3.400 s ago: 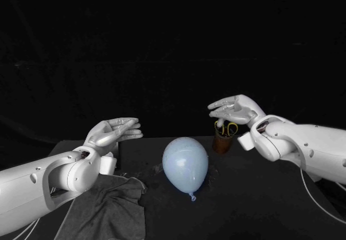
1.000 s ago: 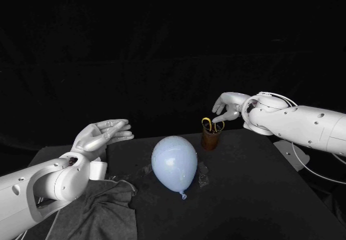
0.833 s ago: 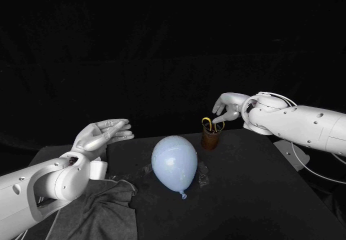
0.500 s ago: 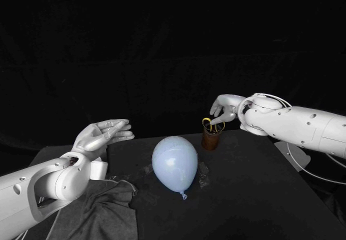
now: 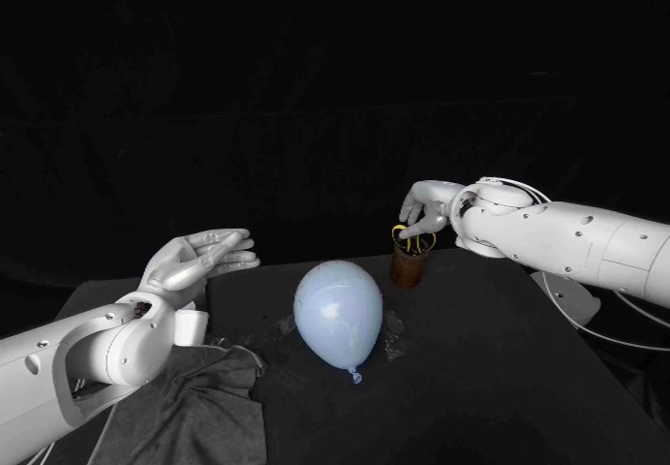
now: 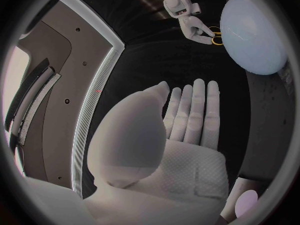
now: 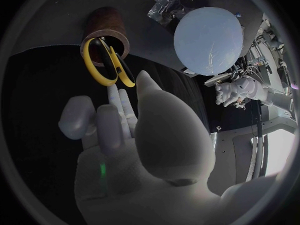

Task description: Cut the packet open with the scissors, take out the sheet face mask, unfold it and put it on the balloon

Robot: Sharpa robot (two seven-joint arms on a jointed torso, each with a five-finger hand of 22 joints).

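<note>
On the black desk (image 5: 474, 329), scissors (image 5: 407, 233) are standing handles-up in a brown cup (image 5: 407, 270) right of the balloon (image 5: 340, 310). The right robot hand (image 5: 423, 209) is hovering just above, loosely spread, holding nothing. The left robot hand (image 5: 202, 257) is hanging open, well apart.

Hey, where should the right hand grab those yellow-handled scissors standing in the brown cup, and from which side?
By the yellow handle loops, from above. The yellow-handled scissors stand blades-down in the brown cylindrical cup, so only the loops stick out over its rim. The right hand hovers by them.
</note>
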